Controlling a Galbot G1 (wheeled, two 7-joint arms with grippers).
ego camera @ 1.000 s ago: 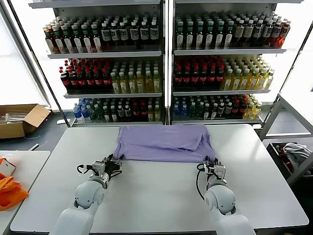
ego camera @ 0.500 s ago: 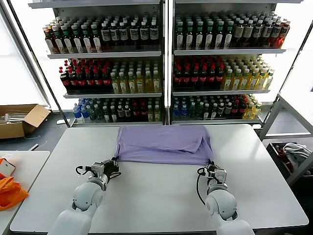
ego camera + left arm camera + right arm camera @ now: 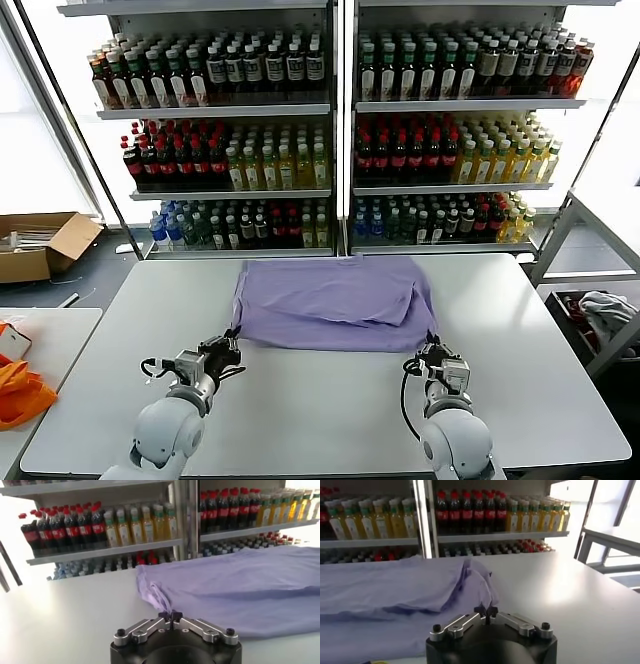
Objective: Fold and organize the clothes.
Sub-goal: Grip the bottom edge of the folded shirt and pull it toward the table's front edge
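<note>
T-shirt [image 3: 335, 303] partly on table [image 3: 300, 400], near edge lifted; shelves [image 3: 340, 108] hold bottles [image 3: 250, 155].

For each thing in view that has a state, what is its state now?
T-shirt: folded, near edge held up off the table, the rest lying on it, both near corners pinched.
Left gripper: shut on the T-shirt's near left corner.
Right gripper: shut on the T-shirt's near right corner.
Cardboard box: open, on the floor.
Shelves: full of upright bottles.
Orange cloth: crumpled, on the side table.
</note>
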